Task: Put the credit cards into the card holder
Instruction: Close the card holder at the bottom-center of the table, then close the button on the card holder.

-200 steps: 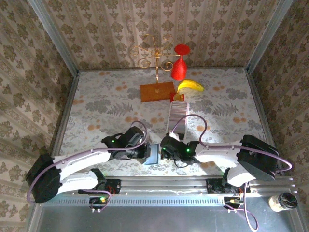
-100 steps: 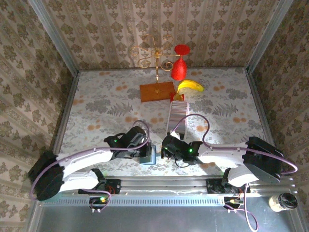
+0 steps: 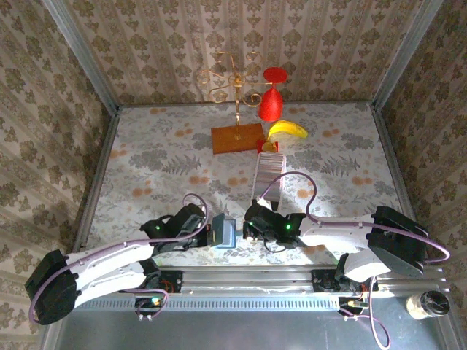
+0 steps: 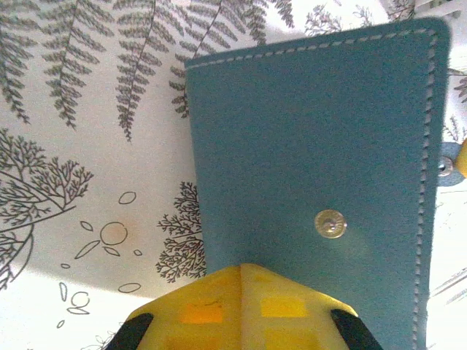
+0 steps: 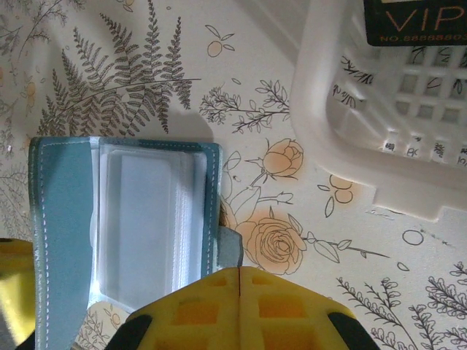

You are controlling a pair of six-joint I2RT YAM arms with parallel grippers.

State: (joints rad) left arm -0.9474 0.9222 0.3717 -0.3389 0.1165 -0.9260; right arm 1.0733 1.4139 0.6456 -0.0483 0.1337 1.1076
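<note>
The teal card holder (image 3: pixel 225 235) lies open near the table's front edge, between my two grippers. In the left wrist view its outer cover (image 4: pixel 314 131) with a metal snap (image 4: pixel 330 224) faces the camera, and my left gripper (image 4: pixel 241 268) is shut in front of that cover. In the right wrist view its pale clear pockets (image 5: pixel 139 219) show, and my right gripper (image 5: pixel 240 271) is shut on the small snap tab (image 5: pixel 232 248) at its right edge. The credit cards (image 3: pixel 268 173) stand edge-on as a pale ribbed row in a white rack (image 5: pixel 379 117), behind my right gripper (image 3: pixel 248 232).
A dark card marked VIP (image 5: pixel 416 22) sits in the near end of the rack. At the back stand an orange-brown wooden block (image 3: pixel 236 138) with a gold stand, a red glass (image 3: pixel 271 102) and a banana (image 3: pixel 287 130). Patterned walls close in the table.
My left jaws have closed outside the card holder's cover, and the left arm has drawn back to the left. The holder has shifted slightly left. The right gripper has held still.
</note>
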